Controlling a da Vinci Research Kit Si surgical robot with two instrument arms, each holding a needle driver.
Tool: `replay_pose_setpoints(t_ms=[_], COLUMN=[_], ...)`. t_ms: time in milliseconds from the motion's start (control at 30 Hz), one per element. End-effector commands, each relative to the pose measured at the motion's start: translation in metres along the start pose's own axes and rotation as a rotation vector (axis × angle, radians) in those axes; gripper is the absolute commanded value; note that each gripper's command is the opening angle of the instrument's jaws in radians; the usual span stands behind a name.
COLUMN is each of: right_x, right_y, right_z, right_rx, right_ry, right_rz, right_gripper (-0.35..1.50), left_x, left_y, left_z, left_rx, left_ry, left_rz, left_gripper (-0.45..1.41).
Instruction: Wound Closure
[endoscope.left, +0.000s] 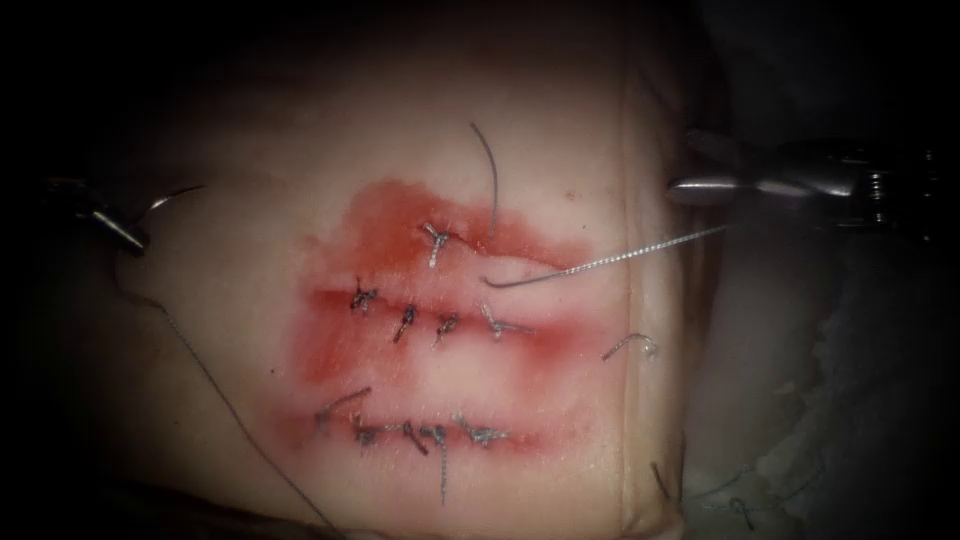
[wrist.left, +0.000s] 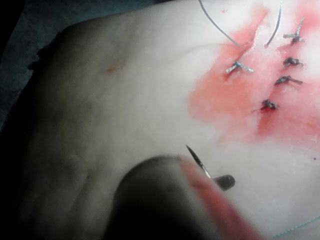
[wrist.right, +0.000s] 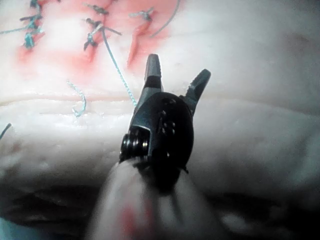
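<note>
My left tool (endoscope.left: 120, 235) sits at 9 o'clock in the endoscope view, well off the stitched cuts, jaws clamped on the needle (endoscope.left: 170, 197). The grip looks near one end of the curve; the rest arcs up and toward 2 o'clock, free of the tissue (endoscope.left: 250, 280). In the left wrist view the needle (wrist.left: 197, 161) shows as a thin dark sliver, tip pointing away from the jaws toward the red fluid (wrist.left: 225, 100).

The thread (endoscope.left: 215, 390) trails from the left tool down toward 5 o'clock across bare tissue.

My right tool (endoscope.left: 705, 165) hangs at 3 o'clock just past the tissue's edge, jaws apart and holding nothing; the right wrist view shows the two jaws (wrist.right: 175, 82) spread wide. A loose strand (endoscope.left: 600, 265) runs from the upper cut (endoscope.left: 520, 270) out toward 3 o'clock beneath this tool. Knotted stitches (endoscope.left: 420, 325) line the cuts.
</note>
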Motion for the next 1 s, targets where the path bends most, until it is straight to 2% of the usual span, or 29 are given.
replay_pose_setpoints(t_ms=[33, 167, 267, 300, 433, 500, 533, 567, 633, 700, 733, 800, 867, 1000], right_x=[-0.0009, -0.0022, -0.0023, -0.002, -0.0015, -0.0012, -0.001, -0.0009, -0.0007, -0.0007, -0.0007, -0.0006, -0.0006, -0.0006], right_y=[-0.0011, -0.0027, -0.0032, -0.0032, -0.0027, -0.0024, -0.0022, -0.002, -0.0017, -0.0014, -0.0013, -0.0012, -0.0012, -0.0012], right_z=[-0.0008, -0.0024, -0.0028, -0.0027, -0.0021, -0.0017, -0.0015, -0.0014, -0.0012, -0.001, -0.001, -0.001, -0.0011, -0.0011], right_rx=[0.017, 0.054, 0.094, 0.099, 0.076, 0.077, 0.078, 0.08, 0.083, 0.085, 0.085, 0.085, 0.085, 0.085], right_ry=[-0.026, -0.076, -0.089, -0.091, -0.09, -0.091, -0.092, -0.093, -0.094, -0.095, -0.095, -0.095, -0.095, -0.095], right_rz=[0.02, 0.043, 0.048, 0.052, 0.053, 0.05, 0.049, 0.048, 0.047, 0.047, 0.047, 0.047, 0.047, 0.047], right_gripper=[1.03, 0.99, 0.89, 0.89, 0.94, 0.96, 0.98, 0.98, 1.01, 1.04, 1.04, 1.06, 1.09, 1.09], left_x=[-0.001, -0.002, -0.0033, -0.0043, -0.0066, -0.0073, -0.0075, -0.0075, -0.0077, -0.0076, -0.0075, -0.0069, -0.0065, -0.0057], left_y=[0.0014, 0.0055, 0.0077, 0.0083, 0.0075, 0.0065, 0.0061, 0.0056, 0.0045, 0.0035, 0.003, 0.0019, 0.001, -0.0008], left_z=[0.0001, -0.0005, -0.0009, -0.0006, 0.0012, 0.0033, 0.0044, 0.0055, 0.0083, 0.0109, 0.0118, 0.0132, 0.0136, 0.0133], left_rx=[-0.053, -0.23, -0.364, -0.438, -0.565, -0.605, -0.613, -0.618, -0.63, -0.635, -0.629, -0.616, -0.587, -0.469], left_ry=[-0.003, 0.003, 0.067, 0.097, 0.083, 0.082, 0.073, 0.073, 0.08, 0.121, 0.126, 0.134, 0.164, 0.167], left_rz=[-0.014, -0.032, -0.013, -0.006, -0.101, -0.131, -0.146, -0.166, -0.185, -0.074, -0.044, -0.037, -0.051, -0.033], left_gripper=[-0.45, -0.45, -0.45, -0.45, -0.45, -0.45, -0.45, -0.28, 0.22, 0.76, 0.86, 0.94, 0.94, 0.83])
